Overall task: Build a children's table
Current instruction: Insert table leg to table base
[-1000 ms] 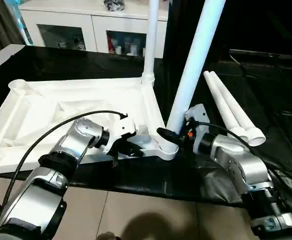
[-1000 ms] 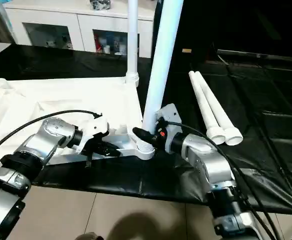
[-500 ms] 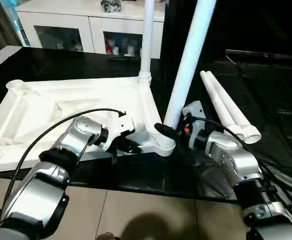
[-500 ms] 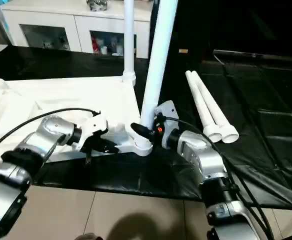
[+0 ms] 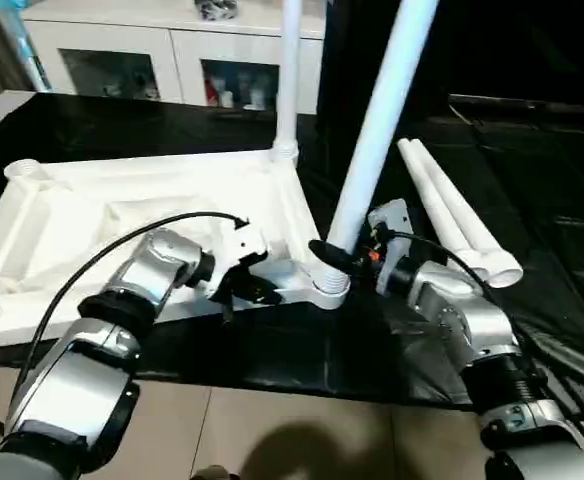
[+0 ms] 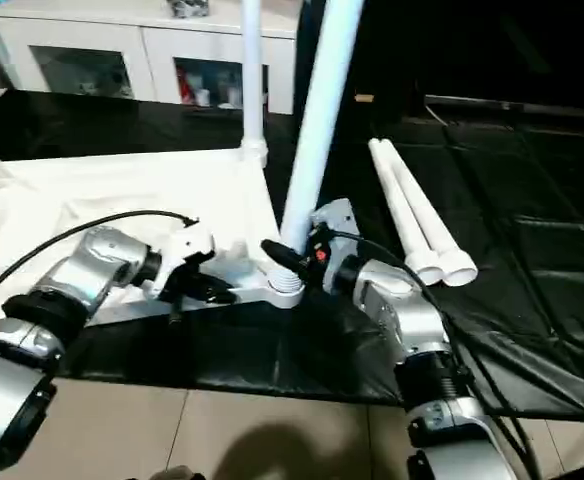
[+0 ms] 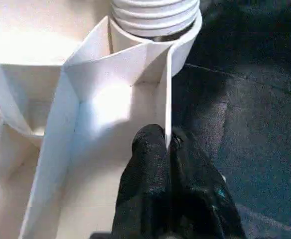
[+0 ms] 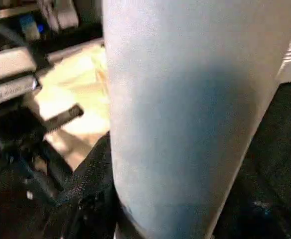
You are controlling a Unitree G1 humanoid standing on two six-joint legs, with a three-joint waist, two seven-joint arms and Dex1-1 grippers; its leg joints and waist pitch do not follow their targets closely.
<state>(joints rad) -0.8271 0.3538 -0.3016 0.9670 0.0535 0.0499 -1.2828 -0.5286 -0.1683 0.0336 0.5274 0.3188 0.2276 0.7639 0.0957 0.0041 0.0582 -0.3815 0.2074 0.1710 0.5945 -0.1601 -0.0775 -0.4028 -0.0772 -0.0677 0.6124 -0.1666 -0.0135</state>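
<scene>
A black sheet covers the low desk (image 5: 122, 125) across the middle of the frame, with pale floor tiles (image 5: 272, 430) along the bottom edge. At the upper left stands a white cabinet with glass doors (image 5: 172, 60), small items dim behind the panes.

The white plastic rectangular table top (image 5: 122, 215) lies upside down on the sheet at centre left, ribbed underside up, round sockets at its corners. One long white tapered round leg (image 5: 288, 80) stands upright in the far corner socket, at the top centre. A second white leg (image 5: 377, 130) rises, leaning slightly to the right, from the near right corner socket (image 5: 324, 287) (its ribbed end shows at the socket mouth in the left wrist view). Two more white legs (image 5: 452, 215) lie side by side on the sheet at the right of the frame, touching each other.

The silver left arm reaches in from the lower left, its left gripper (image 7: 168, 147) tilted down, black fingers (image 7: 145, 164) pressed together on the thin rim wall of the top just beside that near socket. The right arm comes from the lower right, bent at the elbow; the right gripper (image 5: 334, 258) has its fingers clamped around the base of the leaning leg, just above the socket.
</scene>
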